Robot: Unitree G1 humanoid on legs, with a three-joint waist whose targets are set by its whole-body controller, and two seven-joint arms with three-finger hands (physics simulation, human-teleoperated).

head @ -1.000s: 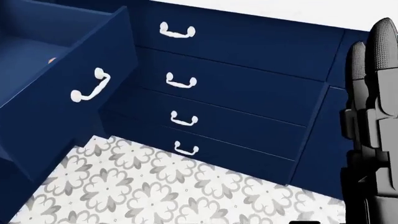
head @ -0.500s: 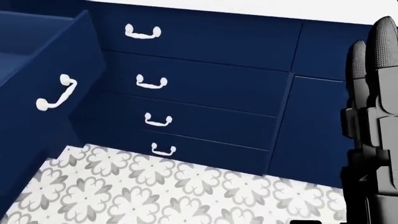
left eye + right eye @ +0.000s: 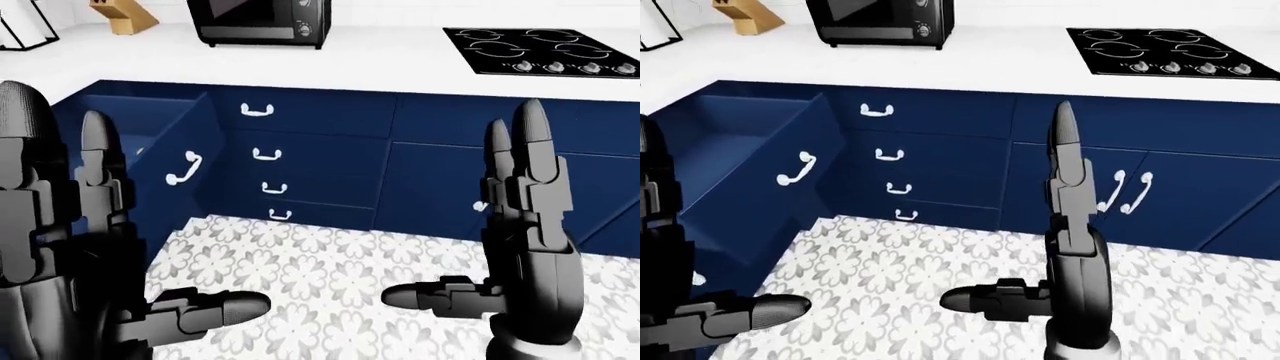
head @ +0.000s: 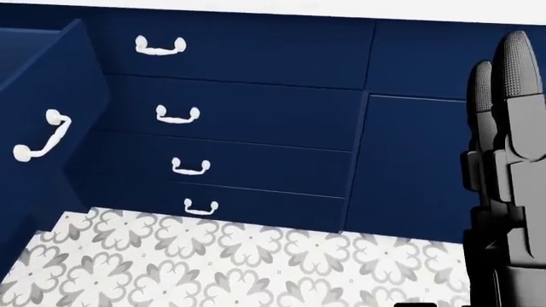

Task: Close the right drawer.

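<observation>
The open blue drawer (image 3: 760, 157) stands pulled out at the left of the eye views, its front panel carrying a white handle (image 3: 795, 169). In the head view only its front panel (image 4: 47, 102) and handle (image 4: 36, 143) show at the left edge. My left hand (image 3: 150, 202) is raised at the left, fingers up and spread, open and empty. My right hand (image 3: 460, 206) is raised at the middle right, open and empty, well right of the drawer. Neither hand touches the drawer.
A stack of closed drawers with white handles (image 4: 177, 115) stands right of the open one. Cabinet doors with handles (image 3: 1130, 191) lie further right. On the white counter are a microwave (image 3: 262, 19), a knife block (image 3: 125, 15) and a black cooktop (image 3: 545, 49). The floor (image 4: 213, 262) is patterned tile.
The whole head view has shifted: the open drawer and the drawer stack have slid left in the picture, so the camera has turned right. My right hand keeps its place at the right edge.
</observation>
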